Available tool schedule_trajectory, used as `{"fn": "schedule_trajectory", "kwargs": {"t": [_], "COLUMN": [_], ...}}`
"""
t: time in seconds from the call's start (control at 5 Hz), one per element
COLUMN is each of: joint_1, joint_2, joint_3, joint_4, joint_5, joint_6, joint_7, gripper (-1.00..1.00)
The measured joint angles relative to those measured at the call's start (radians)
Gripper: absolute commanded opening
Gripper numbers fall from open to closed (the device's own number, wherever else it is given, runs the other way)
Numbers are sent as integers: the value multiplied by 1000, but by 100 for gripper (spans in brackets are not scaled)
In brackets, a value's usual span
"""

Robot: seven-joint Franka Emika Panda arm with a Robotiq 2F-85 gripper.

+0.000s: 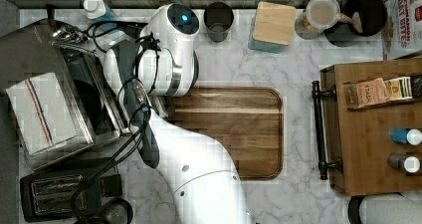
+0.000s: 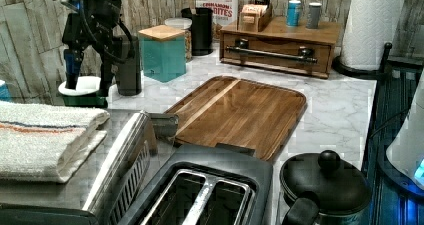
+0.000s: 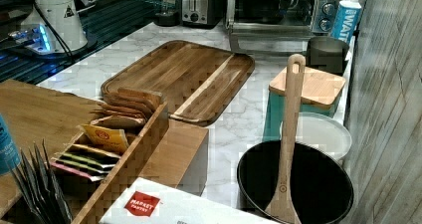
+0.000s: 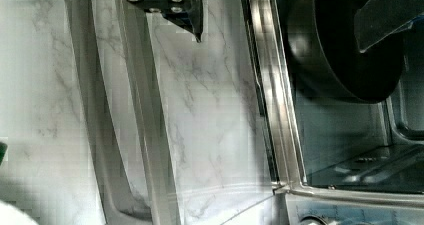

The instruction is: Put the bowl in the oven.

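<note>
The bowl (image 4: 345, 50) sits inside the oven (image 4: 280, 100), just past its dropped glass door, a fingertip (image 4: 385, 12) over it, gripper (image 4: 280, 15) spread and empty, so placing looks done; next, back straight out.

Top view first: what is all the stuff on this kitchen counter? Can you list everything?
oven: 1, silver, the top view's left, door down
bowl: 1, black, inside the oven
towel: 1, white with stripes, on the oven
toaster: 1, black, beside the oven
cutting board: 1, brown, middle of the counter
cup: 1, dark grey, the top view's top
canister: 1, teal, wooden lid, beside the cup
drawer box: 1, wooden, the top view's right
robot arm: 1, white
gripper: 1, black, jaws open, at the oven
</note>
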Motion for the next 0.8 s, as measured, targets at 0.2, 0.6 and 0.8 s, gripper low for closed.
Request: {"fn": "schedule_trajectory", "kwargs": {"t": [0.2,0.6,0.8], "joint_1": [9,6,5], "joint_2": [-9,-8,-8], "joint_3": [-5,-4,-4], "joint_4": [2,2,1], "joint_5": [0,0,0], "joint_6": [34,55,56], "joint_7": [0,0,0], "gripper": [100,100,100]}}
